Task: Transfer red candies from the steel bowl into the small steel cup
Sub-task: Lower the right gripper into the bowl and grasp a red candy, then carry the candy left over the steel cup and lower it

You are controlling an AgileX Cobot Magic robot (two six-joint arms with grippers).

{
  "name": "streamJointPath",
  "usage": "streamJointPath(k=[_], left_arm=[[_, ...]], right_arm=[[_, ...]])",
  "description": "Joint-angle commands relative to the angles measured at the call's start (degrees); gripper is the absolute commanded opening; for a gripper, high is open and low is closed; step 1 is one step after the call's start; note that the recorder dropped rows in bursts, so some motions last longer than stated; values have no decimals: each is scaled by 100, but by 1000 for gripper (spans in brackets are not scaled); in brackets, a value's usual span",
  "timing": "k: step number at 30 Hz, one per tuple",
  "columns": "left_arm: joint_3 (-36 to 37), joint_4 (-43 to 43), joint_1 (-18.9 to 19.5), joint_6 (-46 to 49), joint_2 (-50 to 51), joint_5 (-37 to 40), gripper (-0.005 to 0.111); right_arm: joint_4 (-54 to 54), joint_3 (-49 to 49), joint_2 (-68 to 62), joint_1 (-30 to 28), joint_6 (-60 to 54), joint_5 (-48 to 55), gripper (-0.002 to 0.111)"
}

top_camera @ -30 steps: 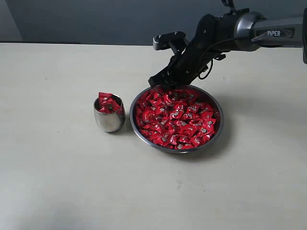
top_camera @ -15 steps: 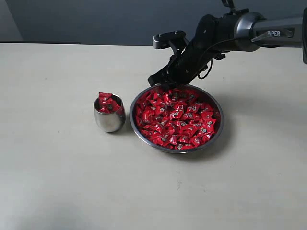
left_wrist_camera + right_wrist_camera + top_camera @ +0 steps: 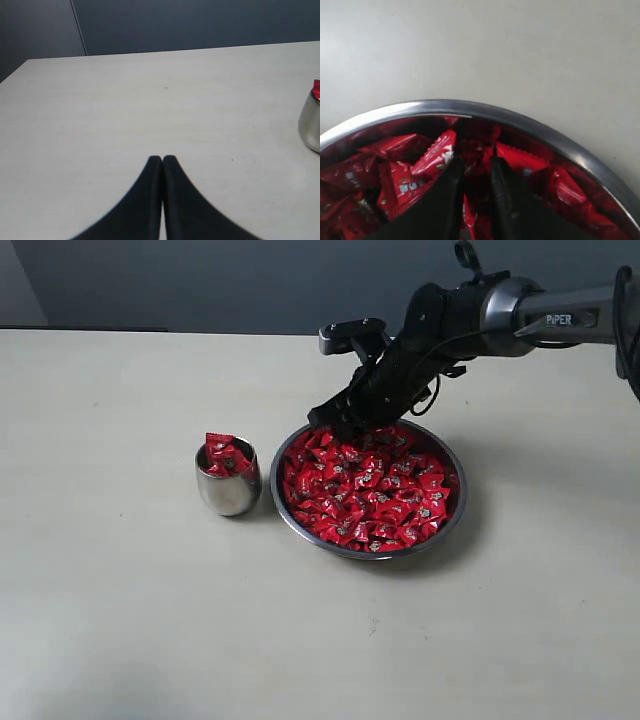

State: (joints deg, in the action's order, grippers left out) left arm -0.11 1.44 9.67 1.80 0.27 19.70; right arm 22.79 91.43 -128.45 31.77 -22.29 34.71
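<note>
The steel bowl [image 3: 452,515] near the table's middle is heaped with red candies [image 3: 372,488]. To its left stands the small steel cup [image 3: 227,492], with a few red candies [image 3: 224,454] piled to its brim. My right gripper [image 3: 337,421] reaches down into the candies at the bowl's far left rim [image 3: 520,120]. In the right wrist view its fingers [image 3: 454,175] are nearly together, with a red candy [image 3: 478,146] between them. My left gripper [image 3: 162,159] is shut and empty over bare table, with the cup [image 3: 311,125] off to one side of it.
The pale table [image 3: 120,620] carries only the cup and the bowl. A dark wall [image 3: 200,280] runs behind the table's far edge. The right arm [image 3: 500,310] comes in from the upper right, above the table.
The right arm has shifted slightly, and its gripper has stayed at the bowl's far left rim, still down in the candies. The cup and the bowl have not moved.
</note>
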Motion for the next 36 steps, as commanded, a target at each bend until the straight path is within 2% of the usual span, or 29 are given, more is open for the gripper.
streamJointPath(k=[1,4,19,22,24,28,36], left_arm=[[11,11,9,-11,-27,-55,0],[11,11,9,-11,-27,-55,0],[11,11,9,-11,-27,-55,0],[11,11,9,-11,-27,-55,0],[11,11,9,-11,-27,-55,0],[11,11,9,-11,-27,-55,0],[11,11,9,-11,-27,-55,0]], right_arm=[[67,30,6,-28,15,-61,14],[96,30,6,-28,15,-50,-1],[119,30,1003,-28,4,662,-1],[405,30,1120,-28,-91,810,-1],[844,30,1170,8,-590,938,-1],[1614,30,1170,279,-1385,993,-1],[1668,30,1170,862,-1825,633,-1]])
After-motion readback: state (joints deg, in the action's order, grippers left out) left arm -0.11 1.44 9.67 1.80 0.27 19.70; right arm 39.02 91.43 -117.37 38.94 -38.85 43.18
